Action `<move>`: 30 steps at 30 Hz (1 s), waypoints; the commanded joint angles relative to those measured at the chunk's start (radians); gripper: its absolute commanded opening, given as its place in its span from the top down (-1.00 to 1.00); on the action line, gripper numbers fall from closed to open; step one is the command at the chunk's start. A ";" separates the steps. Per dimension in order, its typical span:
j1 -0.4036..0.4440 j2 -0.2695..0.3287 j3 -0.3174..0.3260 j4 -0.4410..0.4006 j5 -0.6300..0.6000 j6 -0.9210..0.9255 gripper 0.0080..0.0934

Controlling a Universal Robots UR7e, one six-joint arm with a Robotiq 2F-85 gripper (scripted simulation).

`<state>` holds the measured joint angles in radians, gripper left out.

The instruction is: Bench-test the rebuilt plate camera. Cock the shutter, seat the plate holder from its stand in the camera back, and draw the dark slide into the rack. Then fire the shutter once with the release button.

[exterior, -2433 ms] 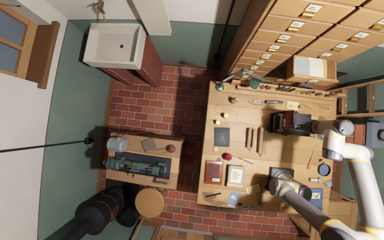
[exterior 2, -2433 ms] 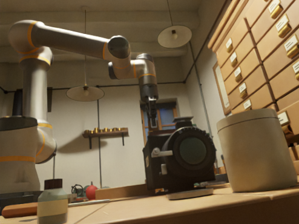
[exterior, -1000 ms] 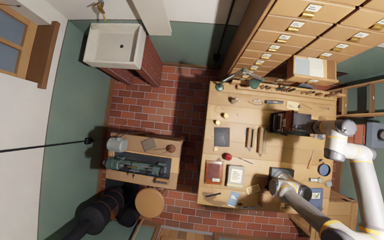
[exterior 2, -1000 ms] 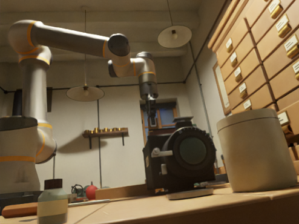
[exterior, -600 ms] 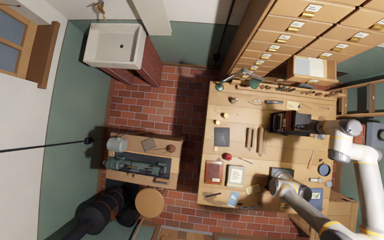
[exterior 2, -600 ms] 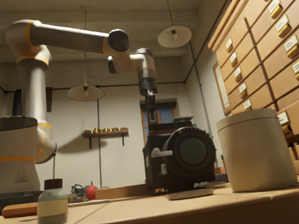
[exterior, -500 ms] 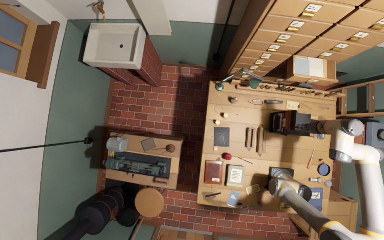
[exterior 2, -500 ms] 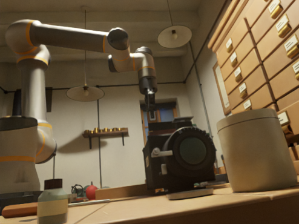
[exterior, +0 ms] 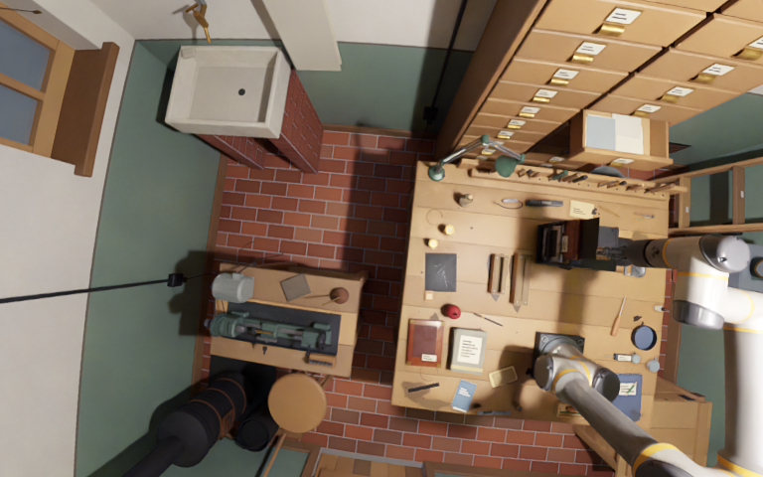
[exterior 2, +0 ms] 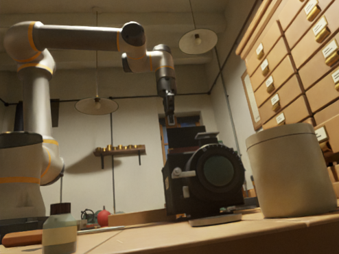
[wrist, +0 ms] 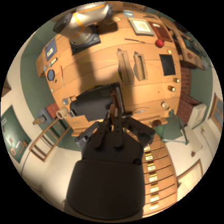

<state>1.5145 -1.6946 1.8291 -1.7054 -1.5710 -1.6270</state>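
Note:
The plate camera (exterior: pixel 574 243) stands at the far right of the workbench, a black box with a big round lens (exterior 2: pixel 218 170). The plate holder sits in the camera back (wrist: pixel 117 96). The dark slide (exterior 2: pixel 186 135), a thin dark sheet with a wooden tab, is held at its tab by my closed gripper (exterior 2: pixel 169 118) and stands partly drawn up above the camera back. Two wooden slotted stands (exterior: pixel 509 276) lie side by side on the bench left of the camera.
A tall drawer cabinet (exterior: pixel 607 67) rises behind the bench. A pale round canister (exterior 2: pixel 290 170) stands beside the camera. A dark slate (exterior: pixel 440 271), a red ball (exterior: pixel 450 311), books (exterior: pixel 447 346) and small tools lie across the bench. My arm's base (exterior: pixel 557 346) is bolted near the front.

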 commanded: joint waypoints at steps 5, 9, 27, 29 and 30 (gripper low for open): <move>-0.001 -0.005 -0.037 0.039 -0.002 0.000 1.00; -0.001 -0.007 -0.069 0.073 -0.002 0.000 1.00; 0.000 -0.005 -0.219 0.222 -0.001 0.000 1.00; 0.000 -0.004 -0.235 0.237 -0.001 0.000 1.00; 0.000 -0.003 -0.243 0.244 -0.001 0.000 1.00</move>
<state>1.5144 -1.6973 1.5857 -1.4598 -1.5715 -1.6270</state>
